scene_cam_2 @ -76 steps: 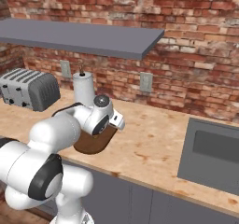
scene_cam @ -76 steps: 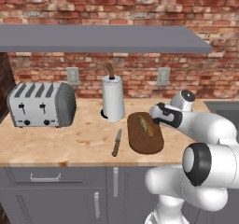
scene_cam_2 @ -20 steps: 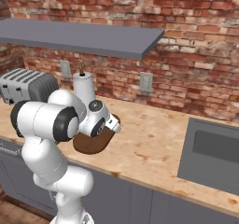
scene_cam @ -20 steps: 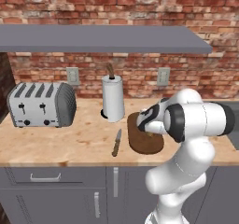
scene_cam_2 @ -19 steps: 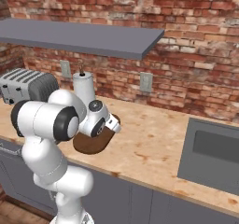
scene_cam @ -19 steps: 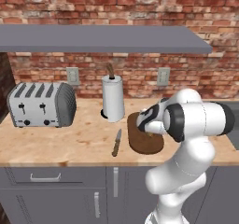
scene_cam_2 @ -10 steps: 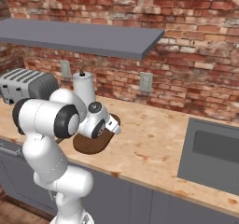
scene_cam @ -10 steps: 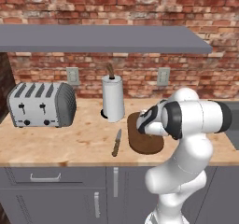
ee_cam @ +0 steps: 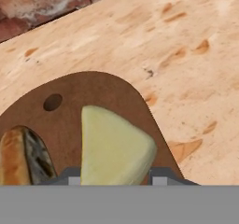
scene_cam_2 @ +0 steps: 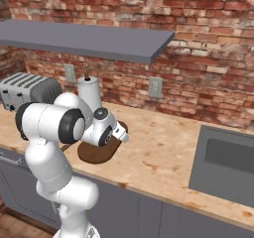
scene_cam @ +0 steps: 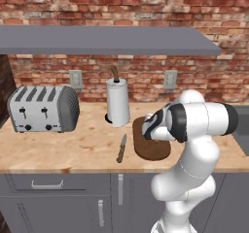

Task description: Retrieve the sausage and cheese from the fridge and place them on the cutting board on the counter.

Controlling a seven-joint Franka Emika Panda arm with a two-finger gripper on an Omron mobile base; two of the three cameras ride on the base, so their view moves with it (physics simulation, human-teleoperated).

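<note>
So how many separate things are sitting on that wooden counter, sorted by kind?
Appliances: 1, the silver four-slot toaster
Paper goods: 1, the white paper towel roll
Cutting tools: 2, the brown-handled knife and the dark brown oval wooden cutting board
Food: 2, the pale yellow cheese wedge and the reddish-brown sausage
Total: 6

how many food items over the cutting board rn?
2. Cheese between the gripper's fingertips above the cutting board; sausage on the board beside it. More may be hidden under the arm.
</note>
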